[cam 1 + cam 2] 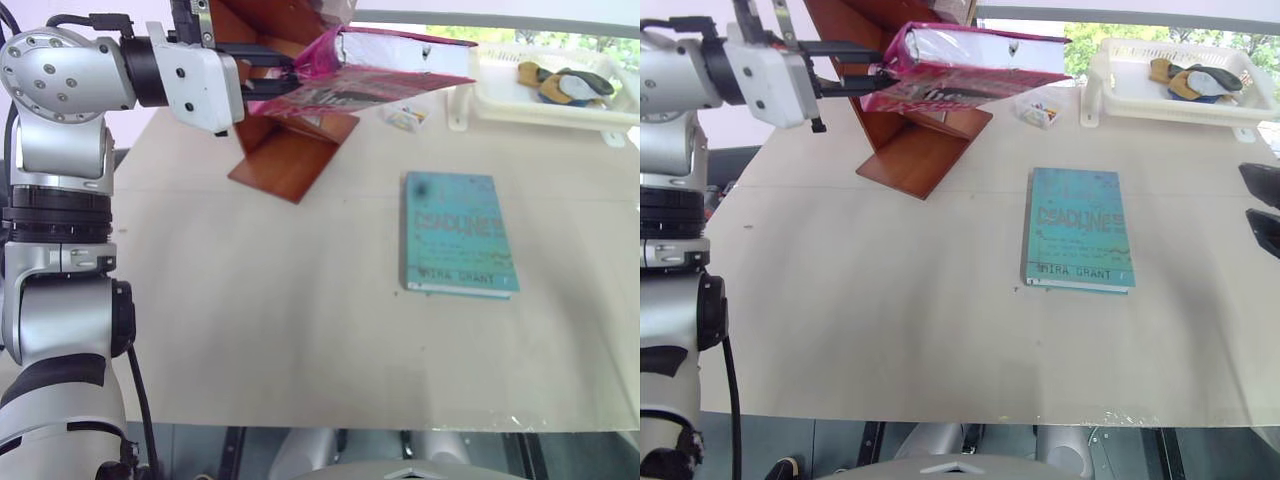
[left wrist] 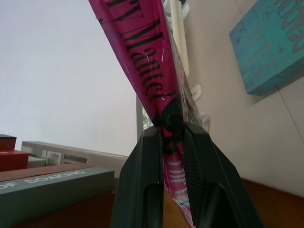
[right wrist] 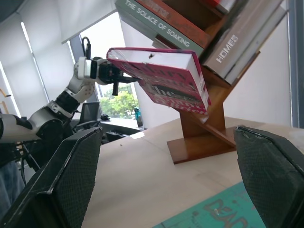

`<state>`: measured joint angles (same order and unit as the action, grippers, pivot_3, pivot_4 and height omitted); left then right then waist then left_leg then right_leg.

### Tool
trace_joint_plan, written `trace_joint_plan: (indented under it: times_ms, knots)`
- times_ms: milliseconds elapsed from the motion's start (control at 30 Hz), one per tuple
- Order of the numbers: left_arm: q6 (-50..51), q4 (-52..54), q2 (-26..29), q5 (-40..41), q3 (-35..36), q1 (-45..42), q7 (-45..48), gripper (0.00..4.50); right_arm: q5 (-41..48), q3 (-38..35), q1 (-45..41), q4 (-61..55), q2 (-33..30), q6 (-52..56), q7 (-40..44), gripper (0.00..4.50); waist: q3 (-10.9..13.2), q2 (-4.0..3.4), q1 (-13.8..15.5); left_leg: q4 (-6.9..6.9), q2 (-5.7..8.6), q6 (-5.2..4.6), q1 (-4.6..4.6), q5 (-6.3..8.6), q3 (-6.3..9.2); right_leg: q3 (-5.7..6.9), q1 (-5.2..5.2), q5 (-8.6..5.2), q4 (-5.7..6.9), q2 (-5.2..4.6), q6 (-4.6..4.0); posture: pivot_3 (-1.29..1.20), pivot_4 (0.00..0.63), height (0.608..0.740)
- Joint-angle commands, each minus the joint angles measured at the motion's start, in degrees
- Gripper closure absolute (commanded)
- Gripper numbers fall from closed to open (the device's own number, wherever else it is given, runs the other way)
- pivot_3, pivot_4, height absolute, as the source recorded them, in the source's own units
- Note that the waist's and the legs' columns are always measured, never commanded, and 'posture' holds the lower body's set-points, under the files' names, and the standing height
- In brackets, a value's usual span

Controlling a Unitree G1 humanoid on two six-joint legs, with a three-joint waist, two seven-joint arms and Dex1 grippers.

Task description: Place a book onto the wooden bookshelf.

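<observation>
A broad, pale beige table [image 1: 890, 330] takes up most of the room in view. Beyond the table's far edge, a tall window [image 3: 118, 102] with white roller blinds [image 3: 42, 28] admits daylight and shows green trees [image 1: 1160, 38].

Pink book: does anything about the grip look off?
Yes. The left gripper pinches the pink book by one edge, and the book hangs closed but tilted, in front of the wooden bookshelf. The teal book lies flat and looks fine.

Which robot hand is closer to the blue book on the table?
The right. The right gripper hovers well to the right of the teal book, fingers open. The left gripper is farther off, up by the wooden bookshelf, clamping the pink book.
</observation>
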<state>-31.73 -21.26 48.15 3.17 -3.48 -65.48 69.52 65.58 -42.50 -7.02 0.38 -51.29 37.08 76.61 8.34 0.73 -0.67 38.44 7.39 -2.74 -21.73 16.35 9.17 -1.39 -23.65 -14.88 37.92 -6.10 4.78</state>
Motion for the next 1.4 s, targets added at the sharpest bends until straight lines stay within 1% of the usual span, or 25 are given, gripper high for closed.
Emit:
trace_joint_plan:
  times_ms: [33, 300, 400, 500, 733, 867, 1033, 1100, 1200, 1333, 1367, 1400]
  knots:
    - [-0.39, 2.52, -0.9, 2.48, 2.03, -3.18, -2.59, 4.28, 0.51, -0.38, -1.36, -2.65, 0.12, -0.23, -1.31, 0.0, 0.01, 0.01, 0.05, 0.02, 0.0, 0.0, -0.03, 0.0, 0.01, 0.03, -0.02, 0.0, -0.01, 0.01, 0.0, 0.0, 0.15, 0.74]
    - [-0.19, 3.29, -5.33, 3.53, 0.97, -1.77, -4.03, 4.28, 0.38, -1.16, -0.63, -4.5, 0.88, -0.64, -3.04, 0.0, 0.01, 0.01, 0.28, 0.03, 0.08, -0.01, -0.16, 0.01, 0.2, 0.23, -0.03, 0.0, -0.09, -0.04, 0.01, 0.0, 0.15, 0.74]
    - [-0.82, 2.71, -5.63, 2.36, 0.94, -2.87, -4.39, 4.28, 0.15, -2.03, 0.38, -4.91, 1.1, -1.03, -2.84, 0.0, 0.01, 0.02, 0.19, 0.03, 0.08, -0.01, -0.16, 0.01, 0.2, 0.23, -0.03, 0.0, -0.09, -0.03, 0.01, 0.0, 0.15, 0.74]
    - [-4.26, -0.62, -2.58, -3.59, -0.43, -4.39, -4.46, 4.28, 0.16, -2.56, 1.15, -5.01, 1.15, -1.41, -2.58, 0.0, 0.01, 0.01, -0.06, 0.02, 0.08, -0.01, -0.15, 0.01, 0.18, 0.21, -0.03, 0.0, -0.09, -0.03, 0.01, 0.0, 0.15, 0.74]
    - [-8.08, -8.28, 4.59, -13.67, -3.38, -5.94, -6.51, 4.28, -0.02, -1.57, 0.62, -6.01, 1.57, -2.09, -4.09, 0.0, 0.0, 0.0, -0.16, -0.02, 0.05, -0.01, -0.06, 0.01, 0.07, 0.11, -0.03, 0.0, -0.07, 0.09, 0.01, 0.0, 0.15, 0.74]
    - [-8.34, -10.09, 7.01, -16.62, -4.11, -5.85, -7.42, 4.28, 0.08, -1.11, -0.16, -6.56, 1.71, -1.9, -5.15, 0.0, 0.0, 0.0, 0.01, -0.01, 0.08, -0.02, -0.11, 0.01, 0.09, 0.14, -0.04, 0.0, -0.07, 0.11, 0.01, 0.0, 0.15, 0.74]
    - [-8.67, -12.28, 9.09, -21.4, -4.86, -6.57, -11.4, 4.28, 0.15, -0.96, -0.57, -6.5, 1.68, -1.72, -5.3, 0.0, 0.0, 0.0, 0.0, -0.02, 0.1, -0.02, -0.13, 0.01, 0.2, 0.24, -0.04, 0.0, -0.06, 0.1, 0.01, 0.0, 0.15, 0.74]
    - [-8.94, -13.62, 9.63, -22.74, -5.07, -7.2, -13.09, 4.28, 0.22, -0.91, -0.63, -6.52, 1.7, -1.68, -5.32, 0.0, 0.0, 0.0, -0.05, -0.02, 0.11, -0.02, -0.13, 0.01, 0.18, 0.22, -0.04, 0.0, -0.06, 0.09, 0.01, 0.0, 0.15, 0.74]
    - [-10.04, -16.12, 11.42, -27.61, -6.73, -9.15, -15.69, 4.28, 0.09, -0.77, -0.68, -6.49, 1.71, -1.78, -5.22, 0.0, 0.01, 0.01, -0.16, -0.02, 0.11, -0.02, -0.13, 0.01, 0.16, 0.22, -0.06, 0.0, -0.06, 0.11, 0.01, 0.0, 0.15, 0.74]
    - [-10.54, -19.27, 12.47, -30.91, -7.97, -11.11, -19.32, 4.28, -0.18, -0.62, -0.81, -6.22, 1.68, -1.95, -5.03, 0.0, 0.01, 0.01, -0.13, -0.01, 0.11, -0.02, -0.11, 0.01, 0.13, 0.18, -0.06, 0.0, -0.03, 0.1, 0.01, 0.0, 0.15, 0.74]
    - [-10.15, -19.76, 12.47, -31.14, -8.06, -11.38, -19.69, 3.55, -0.24, -0.66, -0.76, -6.16, 1.68, -1.99, -4.94, 0.0, 0.01, 0.01, -0.15, -0.01, 0.1, -0.02, -0.11, 0.01, 0.13, 0.18, -0.06, 0.0, -0.02, 0.11, 0.01, 0.0, 0.15, 0.74]
    - [-10.06, -20.02, 12.47, -31.56, -8.29, -11.76, -20.18, 3.36, -0.33, -0.69, -0.72, -6.08, 1.67, -2.05, -4.88, 0.0, 0.01, 0.01, -0.17, 0.0, 0.1, -0.02, -0.1, 0.01, 0.12, 0.17, -0.06, 0.0, 0.0, 0.11, 0.01, 0.0, 0.15, 0.74]
